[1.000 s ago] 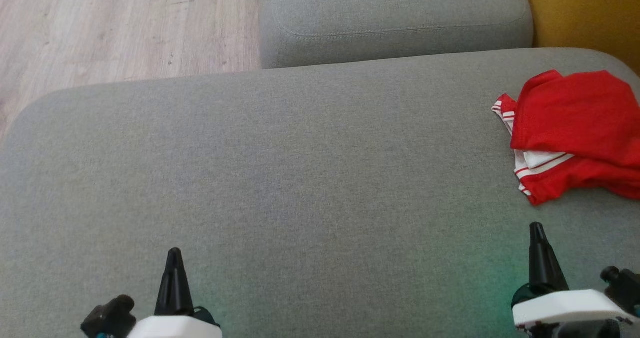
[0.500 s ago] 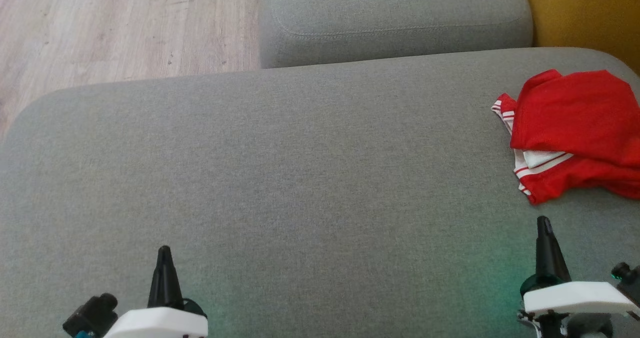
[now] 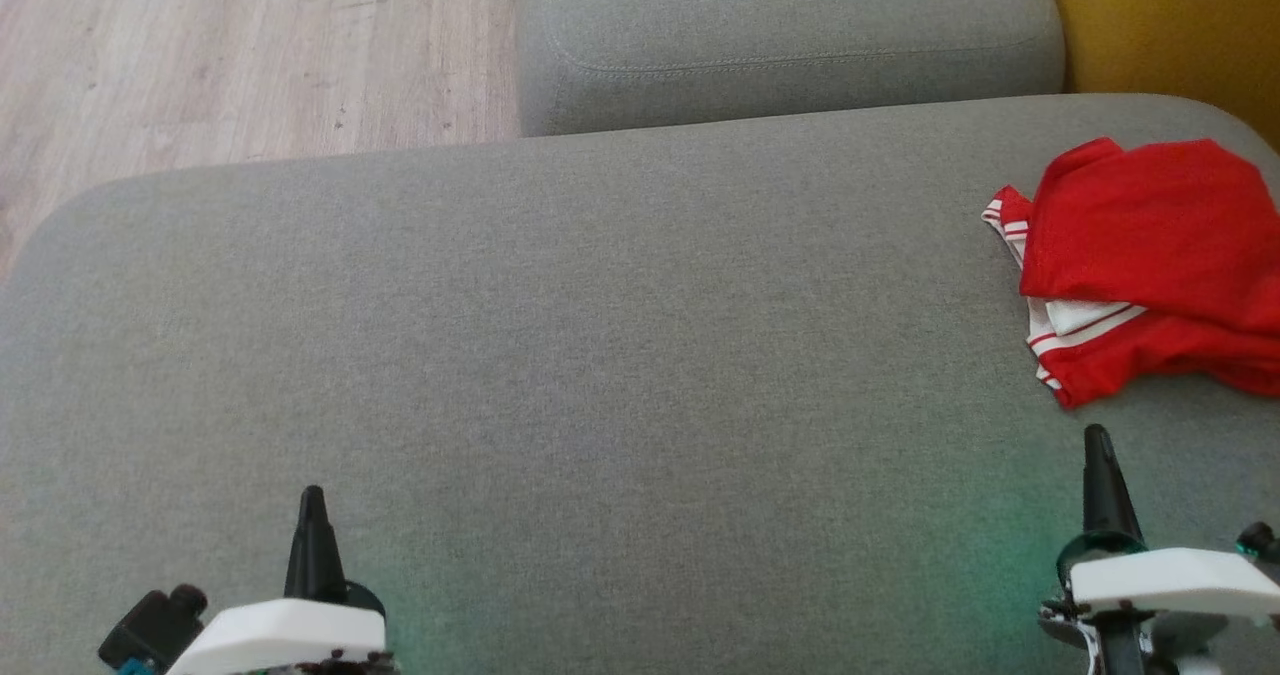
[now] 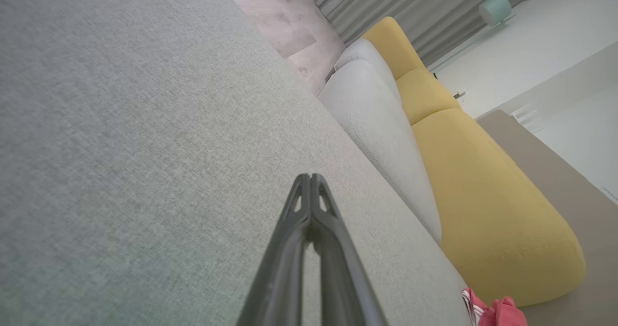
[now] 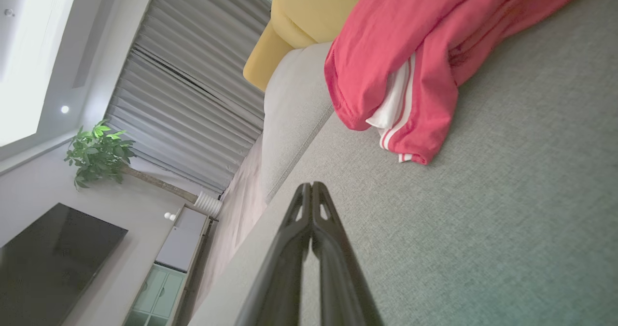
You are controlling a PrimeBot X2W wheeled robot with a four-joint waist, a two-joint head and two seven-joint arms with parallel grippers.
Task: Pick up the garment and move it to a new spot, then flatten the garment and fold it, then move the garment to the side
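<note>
You have a broad grey seat cushion (image 3: 600,335) before you, flat, with rounded corners and a fine, even weave. Against its far edge sits a second grey cushion (image 3: 780,35) in the same cloth, with a stitched seam along its near face. To the far left is pale wood-grain floor (image 3: 200,55), and in the far right corner is mustard-yellow upholstery (image 3: 1170,25).

The garment (image 3: 1150,245) lies in a loose bundle on the seat cushion at its far right. It is thin, soft, bright red cloth in loose folds, with a white panel and red-and-white stripes showing at its left and near edges. Its right part runs off the head view.

Your right gripper (image 3: 1098,440) is at the near right, just short of the garment's near edge with a strip of bare cushion between. Its two long dark fingers are pressed together tip to tip and grip nothing. Your left gripper (image 3: 312,500) is at the near left, well apart from the garment, likewise fully closed and empty, over bare cushion. Neither tip touches the garment, but you cannot tell whether either touches the cushion's fabric.
</note>
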